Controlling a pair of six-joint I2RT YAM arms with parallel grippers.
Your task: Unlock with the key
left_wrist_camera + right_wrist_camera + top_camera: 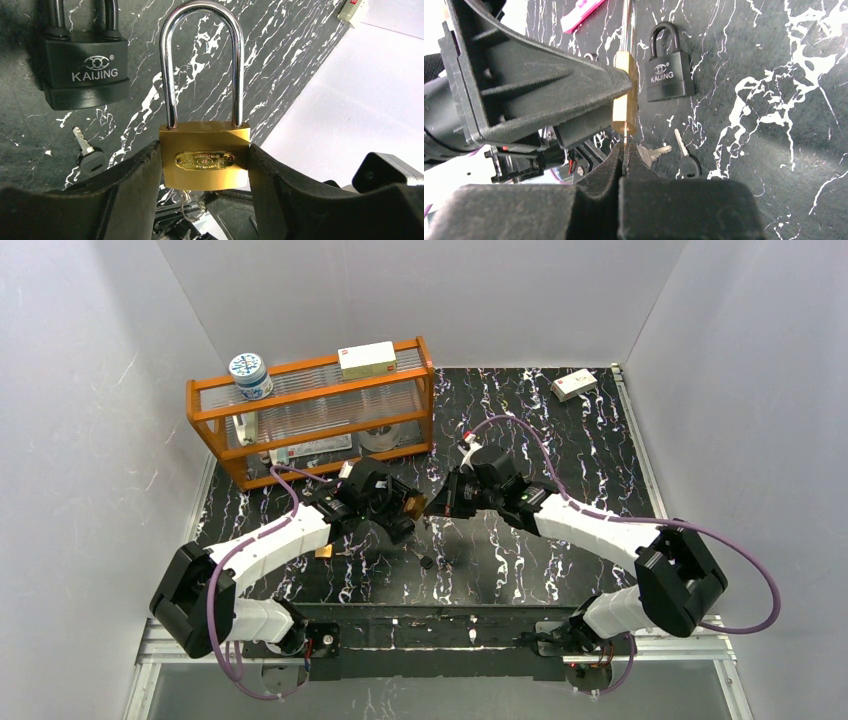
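White walls (420, 290) enclose a black marbled tabletop (590, 450) with an orange rack (300, 366) at back left.

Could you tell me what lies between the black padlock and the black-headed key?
Nothing: only bare marbled mat separates the black padlock from the key, as the left wrist view shows.

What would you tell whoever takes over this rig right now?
Left gripper: jaws clamped on the brass padlock, held off the table.
Right gripper: jaws shut at the padlock's underside, apparently on a key hidden between them; a second key sticks out beside them.
Done: key brought to the keyhole end.
Left: turn it; the shackle is seated on both sides.
Black padlock and black-headed key lie on the table.
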